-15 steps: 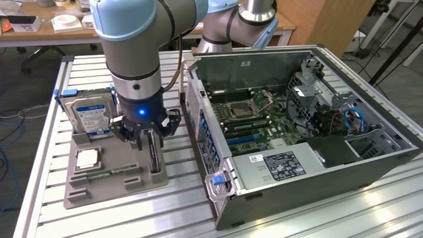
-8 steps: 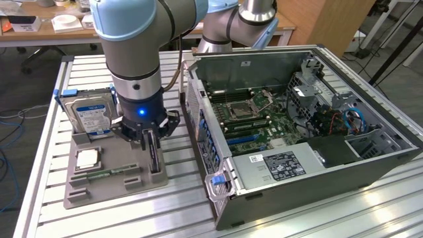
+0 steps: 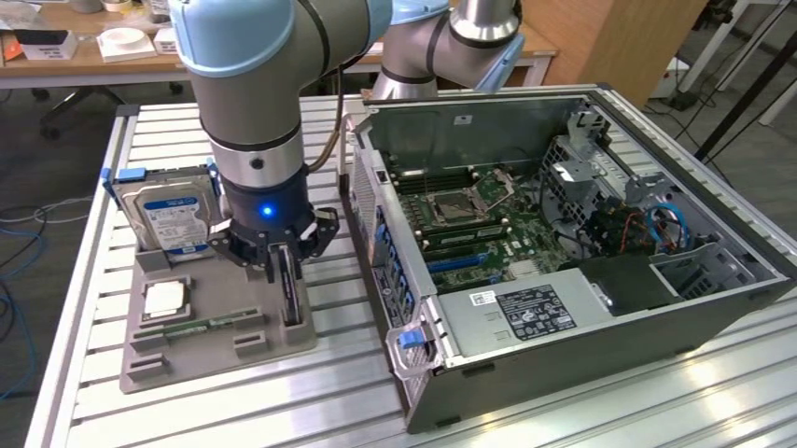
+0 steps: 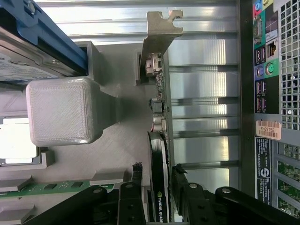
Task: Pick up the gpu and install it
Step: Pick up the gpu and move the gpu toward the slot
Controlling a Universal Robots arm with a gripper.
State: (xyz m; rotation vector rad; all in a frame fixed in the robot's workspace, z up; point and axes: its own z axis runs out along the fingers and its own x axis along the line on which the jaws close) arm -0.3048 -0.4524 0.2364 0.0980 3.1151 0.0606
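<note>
The gripper (image 4: 157,167) was open around the gpu (image 4: 159,150), lettered NVIDIA, standing in a grey tray (image 4: 122,154) on the slatted aluminium table (image 4: 201,70).

elevated exterior overview; wrist close above gpu (image 4: 158,159)

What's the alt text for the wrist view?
The claw straddles the gpu, which stands on edge in the grey tray, its silver bracket at the end away from the claw. A hard drive in a blue frame sits on one side, and the PC case, rear ports showing, on the other.
</note>
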